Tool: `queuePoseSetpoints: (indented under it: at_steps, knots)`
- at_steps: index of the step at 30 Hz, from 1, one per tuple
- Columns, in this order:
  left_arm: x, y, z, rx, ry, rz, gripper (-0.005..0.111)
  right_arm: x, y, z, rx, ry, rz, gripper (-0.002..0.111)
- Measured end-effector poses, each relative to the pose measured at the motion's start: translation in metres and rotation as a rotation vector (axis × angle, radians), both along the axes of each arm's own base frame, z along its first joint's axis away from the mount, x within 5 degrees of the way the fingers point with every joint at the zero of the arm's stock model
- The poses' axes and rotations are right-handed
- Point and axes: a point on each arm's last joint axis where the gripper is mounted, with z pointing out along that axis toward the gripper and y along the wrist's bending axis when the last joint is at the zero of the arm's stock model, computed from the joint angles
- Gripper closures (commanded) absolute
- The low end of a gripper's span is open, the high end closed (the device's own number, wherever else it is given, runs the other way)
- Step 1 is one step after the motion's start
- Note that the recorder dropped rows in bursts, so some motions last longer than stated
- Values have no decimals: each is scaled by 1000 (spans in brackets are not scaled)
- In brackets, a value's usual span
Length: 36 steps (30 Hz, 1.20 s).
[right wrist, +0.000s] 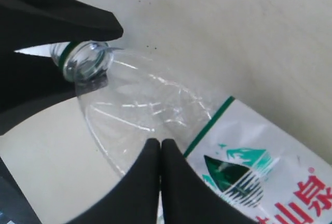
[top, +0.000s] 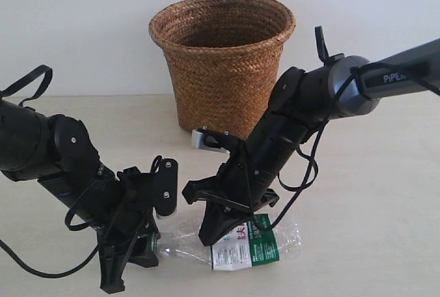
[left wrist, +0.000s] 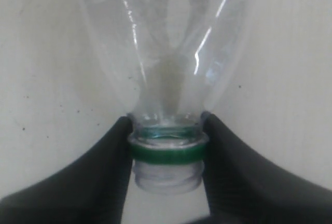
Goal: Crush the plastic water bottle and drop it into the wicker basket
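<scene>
The plastic water bottle (top: pixel 240 245) lies on its side on the table near the front edge, its clear body flattened and its green-and-white label (top: pixel 245 247) facing up. No cap shows; only a green ring circles the open neck (left wrist: pixel 166 154). My left gripper (top: pixel 142 251) is shut on that neck, one finger (left wrist: pixel 111 154) on each side. My right gripper (top: pixel 210 235) is shut, its fingertips (right wrist: pixel 155 154) touching each other with nothing between them, and rests on top of the clear body (right wrist: pixel 140 105) beside the label (right wrist: pixel 259 156). The wicker basket (top: pixel 165 36) stands upright behind both arms.
The beige table (top: pixel 385 194) extends to the right and left of the arms. A white wall rises behind the basket. A small silver part (top: pixel 206 139) shows at the basket's base. Cables hang from both arms.
</scene>
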Motion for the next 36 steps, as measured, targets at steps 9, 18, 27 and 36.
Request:
queuePoseSetpoints:
  at_steps: [9, 18, 27, 36]
  knots:
    - [0, 0, 0, 3, 0, -5, 102, 2, 3, -13, 1, 52, -6, 108]
    - [0, 2, 0, 8, 3, -7, 102, 10, 8, -18, -14, 105, 19, 108]
    - [0, 2, 0, 9, 9, -9, 102, 11, 9, -8, -21, 107, 62, 108]
    - [-1, 2, 0, 0, 19, 5, 102, 12, 4, -14, -38, 113, 32, 108]
